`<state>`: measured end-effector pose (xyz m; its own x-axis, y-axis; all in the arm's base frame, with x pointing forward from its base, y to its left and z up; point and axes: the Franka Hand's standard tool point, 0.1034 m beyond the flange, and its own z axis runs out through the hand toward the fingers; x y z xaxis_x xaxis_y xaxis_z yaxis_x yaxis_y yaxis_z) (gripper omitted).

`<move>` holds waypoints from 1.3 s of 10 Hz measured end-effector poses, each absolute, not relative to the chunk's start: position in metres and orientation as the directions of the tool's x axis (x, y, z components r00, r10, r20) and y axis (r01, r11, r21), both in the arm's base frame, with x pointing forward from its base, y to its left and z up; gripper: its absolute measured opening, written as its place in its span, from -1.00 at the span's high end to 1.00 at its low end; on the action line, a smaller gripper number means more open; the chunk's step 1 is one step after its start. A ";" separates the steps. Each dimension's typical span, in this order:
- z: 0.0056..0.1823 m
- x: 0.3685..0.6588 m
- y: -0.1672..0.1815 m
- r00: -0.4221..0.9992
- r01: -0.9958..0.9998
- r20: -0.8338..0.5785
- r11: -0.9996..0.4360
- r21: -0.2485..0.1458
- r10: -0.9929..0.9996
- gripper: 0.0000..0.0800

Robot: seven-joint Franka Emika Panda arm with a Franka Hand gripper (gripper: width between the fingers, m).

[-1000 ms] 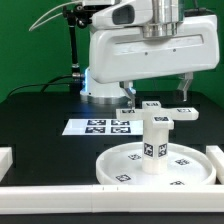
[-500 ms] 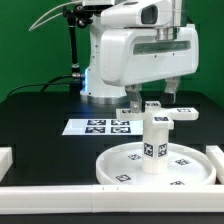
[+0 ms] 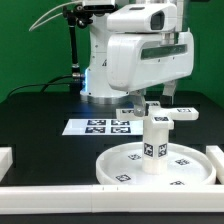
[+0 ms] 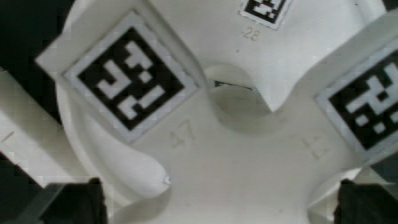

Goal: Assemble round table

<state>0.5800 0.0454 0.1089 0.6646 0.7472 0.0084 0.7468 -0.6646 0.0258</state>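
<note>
The gripper (image 3: 151,104) hangs just above the cross piece (image 3: 152,110) at the frame's centre-right, its fingers apart on either side. Below, the post (image 3: 155,142) stands upright on the round disc (image 3: 125,164), lower right. The marker board (image 3: 97,127) lies left of centre.

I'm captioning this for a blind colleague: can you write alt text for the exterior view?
A white robot arm's claw hangs low over a small white cross piece on top of a short post over a black table. The post stands upright at the centre of a large rimmed round disc. A marker board lies flat at the exterior view's left, and white border rails edge the table.
</note>
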 end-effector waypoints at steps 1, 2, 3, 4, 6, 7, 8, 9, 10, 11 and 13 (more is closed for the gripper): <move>0.109 0.580 0.046 0.670 0.742 0.009 -0.670 0.026 0.742 -0.62; 0.110 0.581 0.046 0.672 0.740 0.009 -0.672 0.026 0.741 -0.62; 0.109 0.581 0.046 0.672 0.740 0.009 -0.672 0.026 0.741 -0.62; 0.108 0.580 0.045 0.673 0.740 0.008 -0.673 0.025 0.740 -0.62; 0.107 0.580 0.044 0.674 0.738 0.006 -0.674 0.024 0.738 -0.62; 0.106 0.579 0.044 0.677 0.736 0.005 -0.676 0.024 0.736 -0.62; 0.106 0.579 0.044 0.679 0.734 0.004 -0.679 0.023 0.734 -0.62; 0.105 0.579 0.044 0.679 0.734 0.003 -0.679 0.023 0.734 -0.62; 0.105 0.579 0.043 0.680 0.733 0.003 -0.680 0.022 0.733 -0.62; 0.105 0.578 0.043 0.681 0.732 0.002 -0.681 0.021 0.732 -0.31; 0.105 0.578 0.043 0.682 0.731 0.000 -0.682 0.019 0.731 -0.08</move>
<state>0.5777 0.0432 0.1048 0.6819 0.7314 0.0002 0.7313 -0.6818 0.0191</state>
